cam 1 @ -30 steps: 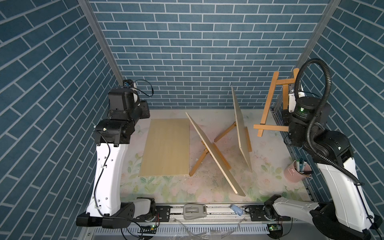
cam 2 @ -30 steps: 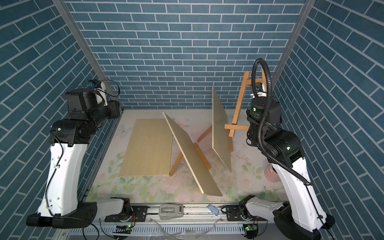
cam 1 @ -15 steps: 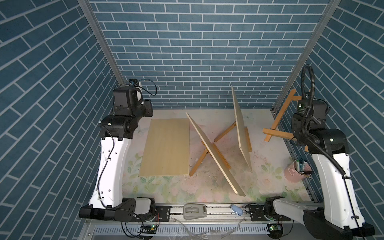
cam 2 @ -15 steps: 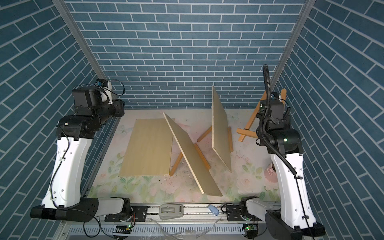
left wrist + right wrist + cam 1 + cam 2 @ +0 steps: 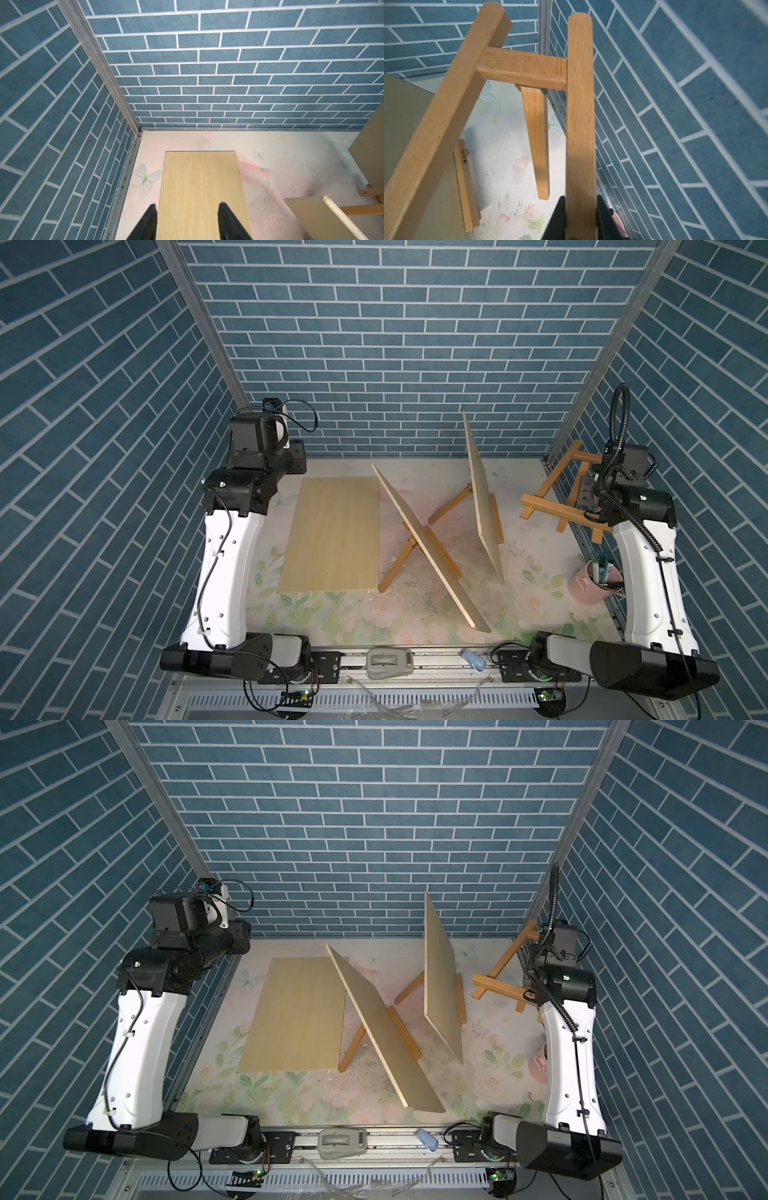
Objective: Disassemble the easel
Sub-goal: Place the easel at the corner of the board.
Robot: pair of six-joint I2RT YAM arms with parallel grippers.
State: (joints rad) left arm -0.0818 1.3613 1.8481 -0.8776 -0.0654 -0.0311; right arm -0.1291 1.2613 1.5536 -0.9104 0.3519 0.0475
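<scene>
Blue brick-pattern walls close the cell on three sides, and a floral table mat (image 5: 332, 614) covers the floor of it. At the right edge of the mat, close to the right wall, the easel (image 5: 557, 510) is held tilted over the surface. It is of pale, bare wood: two long side legs joined by a short crossbar (image 5: 521, 70), a thinner rear leg (image 5: 538, 145) hinged under this crossbar, and a ledge bar across the lower part. The right gripper (image 5: 580, 207) is clenched on one side leg, its black fingers pressing both faces. The left gripper (image 5: 188, 205) stands released and holds nothing, above a flat board (image 5: 199, 187). On the ledge of a neighbouring easel (image 5: 466, 187) a small dark logo is printed; I cannot read its letters surely.
</scene>
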